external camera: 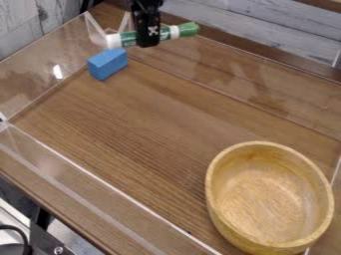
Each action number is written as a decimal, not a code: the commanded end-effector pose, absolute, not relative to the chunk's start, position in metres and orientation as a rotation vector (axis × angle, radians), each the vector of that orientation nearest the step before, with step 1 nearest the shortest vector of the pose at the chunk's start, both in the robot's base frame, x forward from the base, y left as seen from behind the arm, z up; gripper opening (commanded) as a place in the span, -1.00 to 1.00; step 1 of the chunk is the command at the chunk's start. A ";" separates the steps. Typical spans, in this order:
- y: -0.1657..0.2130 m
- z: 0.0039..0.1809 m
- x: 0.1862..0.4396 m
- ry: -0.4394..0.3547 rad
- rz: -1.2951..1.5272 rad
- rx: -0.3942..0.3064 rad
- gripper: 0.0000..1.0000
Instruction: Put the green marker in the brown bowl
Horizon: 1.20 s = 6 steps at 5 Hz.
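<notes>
At the far left of the wooden table (147, 129), near the clear side wall (40, 60), a blue block (108, 63) lies flat on the surface. Just above and to the right of it, the gripper (150, 38) points downward with its jaws pressed onto the green marker (158, 36), pinching it near the middle. The marker is held roughly level, raised off the table, its white cap sticking out to the left of the jaws and its green end out to the right. Far to the lower right, well apart from the gripper and marker, the brown bowl (226, 204) sits upright near the table's front corner, with nothing visible inside.
</notes>
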<state>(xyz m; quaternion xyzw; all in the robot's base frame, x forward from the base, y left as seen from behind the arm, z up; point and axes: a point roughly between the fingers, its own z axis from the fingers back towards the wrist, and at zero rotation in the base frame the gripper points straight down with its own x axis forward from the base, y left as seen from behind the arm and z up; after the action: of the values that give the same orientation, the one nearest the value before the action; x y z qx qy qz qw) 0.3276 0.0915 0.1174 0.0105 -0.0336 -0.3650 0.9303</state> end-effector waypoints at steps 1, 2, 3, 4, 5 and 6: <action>0.086 0.132 0.335 -0.138 -0.746 0.068 -1.00; 0.082 0.133 0.335 -0.160 -0.734 0.082 -1.00; 0.085 0.134 0.336 -0.182 -0.726 0.102 -1.00; 0.092 0.135 0.339 -0.203 -0.719 0.121 -1.00; 0.096 0.136 0.341 -0.223 -0.709 0.137 -1.00; 0.097 0.137 0.343 -0.244 -0.697 0.151 -1.00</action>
<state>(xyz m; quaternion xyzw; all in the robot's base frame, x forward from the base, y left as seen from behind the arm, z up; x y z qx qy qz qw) 0.3402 0.0934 0.1049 0.0434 -0.0803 -0.3453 0.9340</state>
